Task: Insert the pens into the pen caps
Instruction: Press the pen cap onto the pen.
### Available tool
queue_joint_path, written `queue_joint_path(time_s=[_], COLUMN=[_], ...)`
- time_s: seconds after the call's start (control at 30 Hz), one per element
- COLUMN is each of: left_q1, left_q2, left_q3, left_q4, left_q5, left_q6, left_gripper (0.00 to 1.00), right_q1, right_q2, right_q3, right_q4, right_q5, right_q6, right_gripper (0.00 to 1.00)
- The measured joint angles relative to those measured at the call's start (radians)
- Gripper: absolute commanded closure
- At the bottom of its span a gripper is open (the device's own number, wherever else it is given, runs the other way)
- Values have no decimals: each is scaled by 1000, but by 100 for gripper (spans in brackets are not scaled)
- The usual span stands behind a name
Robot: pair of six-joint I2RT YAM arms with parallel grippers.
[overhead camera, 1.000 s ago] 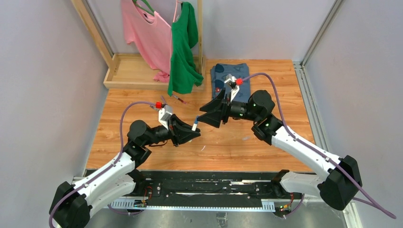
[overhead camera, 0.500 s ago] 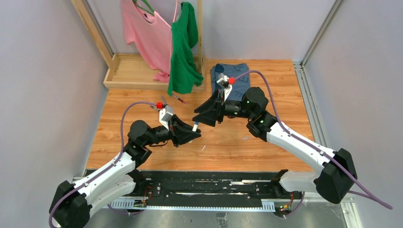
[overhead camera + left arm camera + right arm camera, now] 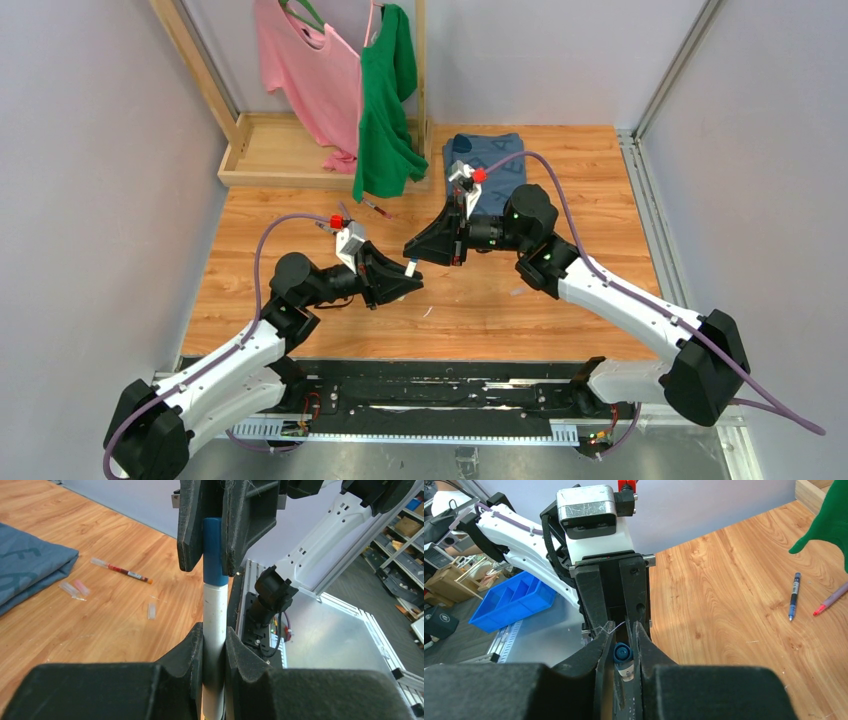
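Note:
My left gripper (image 3: 215,636) is shut on a white pen (image 3: 215,625) that points away from it. A blue pen cap (image 3: 215,550) sits on the pen's far end. My right gripper (image 3: 620,636) faces the left one head-on, its jaws closed tight on that blue cap (image 3: 622,653). The two grippers meet above the table's middle (image 3: 410,262). A dark red pen (image 3: 120,570) and small clear caps (image 3: 151,611) lie on the wood. A blue-black pen (image 3: 794,596) and a purple pen (image 3: 831,600) lie farther off.
A folded blue cloth (image 3: 485,158) lies at the back. Green (image 3: 385,100) and pink (image 3: 305,70) shirts hang from a wooden rack (image 3: 265,160) at the back left. A white scrap (image 3: 427,312) lies near the front edge.
The right arm has moved left toward the left gripper, and its jaws have closed from wide open onto the blue cap. The left arm has held still.

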Motion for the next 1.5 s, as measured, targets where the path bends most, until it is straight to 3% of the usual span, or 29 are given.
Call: queue_joint_path(time_s=[0.13,0.63,1.5], left_q1=[0,-4,10], left_q2=[1,-14,-30], left_q3=[0,0,-24], left_q4=[-10,-105,-247], left_q5=[-3,-64,-20], left_q6=[-1,11,-6], left_gripper=[100,100,100], right_q1=[5,18,56], right_q2=[0,9,39], right_q3=[3,2,-111], right_q4=[-19,-95,-14], right_q5=[2,78,124], right_q6=[-19,-21,71], right_gripper=[99,99,100])
